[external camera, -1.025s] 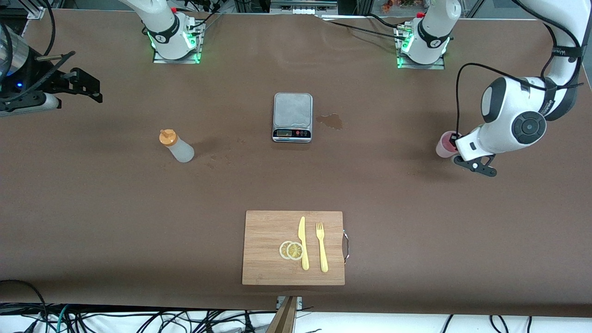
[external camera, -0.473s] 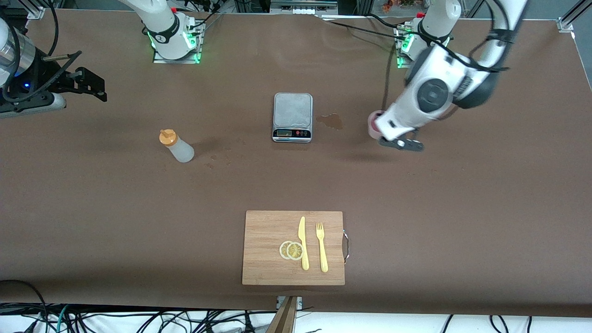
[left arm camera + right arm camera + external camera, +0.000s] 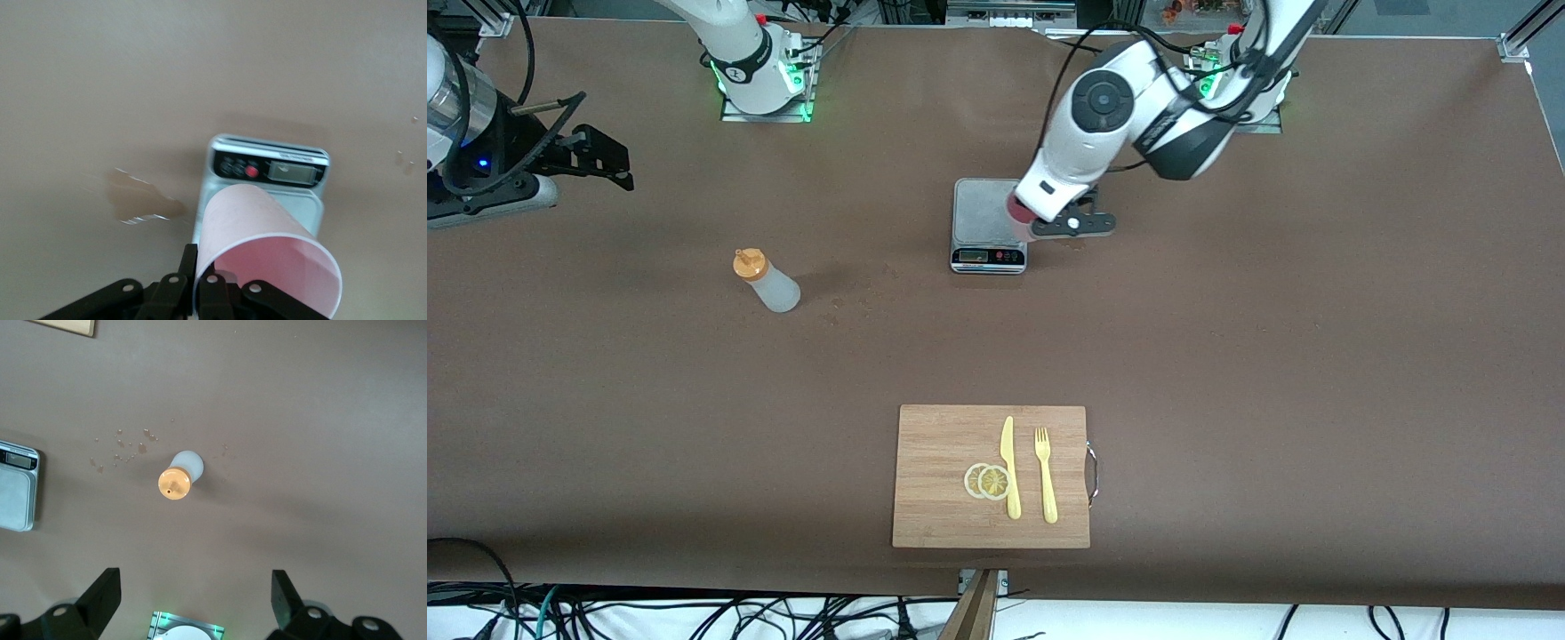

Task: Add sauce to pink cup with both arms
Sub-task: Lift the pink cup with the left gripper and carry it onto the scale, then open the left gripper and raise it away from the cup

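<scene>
My left gripper is shut on the rim of the pink cup and holds it in the air over the edge of the scale. In the left wrist view, one finger presses the outside of the cup and the other is inside it; the cup looks empty. The squeeze bottle with its orange cap stands on the table toward the right arm's end. My right gripper is open and empty, high above the table, with the bottle in its wrist view.
The scale has a display and buttons on its near edge. A wet spill lies beside it. A wooden cutting board with lemon slices, a yellow knife and a fork lies near the front edge. Droplets spot the table by the bottle.
My left arm has swung with the pink cup from the left arm's end of the table to over the scale. The right arm has barely moved.
</scene>
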Action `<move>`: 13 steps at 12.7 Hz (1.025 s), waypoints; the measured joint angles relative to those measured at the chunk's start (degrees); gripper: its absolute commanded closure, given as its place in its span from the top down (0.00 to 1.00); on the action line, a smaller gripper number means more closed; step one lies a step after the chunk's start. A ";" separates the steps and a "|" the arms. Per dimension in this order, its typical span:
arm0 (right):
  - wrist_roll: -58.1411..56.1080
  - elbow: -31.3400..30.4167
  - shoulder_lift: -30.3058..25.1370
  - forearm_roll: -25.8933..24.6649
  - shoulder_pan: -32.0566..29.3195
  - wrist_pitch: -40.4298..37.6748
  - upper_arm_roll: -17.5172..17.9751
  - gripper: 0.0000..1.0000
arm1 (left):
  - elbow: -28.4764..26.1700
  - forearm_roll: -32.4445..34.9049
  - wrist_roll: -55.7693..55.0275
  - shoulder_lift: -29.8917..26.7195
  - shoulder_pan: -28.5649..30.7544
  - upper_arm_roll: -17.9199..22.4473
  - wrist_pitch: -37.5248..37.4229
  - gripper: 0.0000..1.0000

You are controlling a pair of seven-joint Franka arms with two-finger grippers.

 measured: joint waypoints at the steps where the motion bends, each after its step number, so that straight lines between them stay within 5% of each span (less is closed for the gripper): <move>1: -0.22 -0.04 0.06 0.00 0.00 -0.10 -0.03 1.00 | 0.04 0.20 -2.34 2.51 -1.86 0.08 1.86 0.00; 3: -0.31 -0.05 0.19 0.00 -0.01 -0.12 -0.07 1.00 | 0.09 1.73 -5.76 6.32 -4.41 0.17 3.47 0.00; 4: -0.32 -0.05 0.22 0.01 -0.01 -0.13 -0.07 1.00 | 0.14 2.26 -6.97 7.49 -4.97 0.20 3.66 0.26; 5: -0.32 -0.06 0.24 0.01 -0.01 -0.16 -0.09 1.00 | 0.22 2.50 -7.56 8.53 -5.30 0.20 4.13 0.99; 10: -2.34 -0.12 0.29 0.01 -0.02 -0.28 -0.14 1.00 | 3.35 2.59 -10.28 9.77 -4.26 0.57 3.47 1.00; 13: -8.32 -0.22 0.30 1.34 -0.03 -0.95 -0.17 1.00 | 11.84 2.59 -11.27 7.53 -2.93 0.27 -12.85 1.00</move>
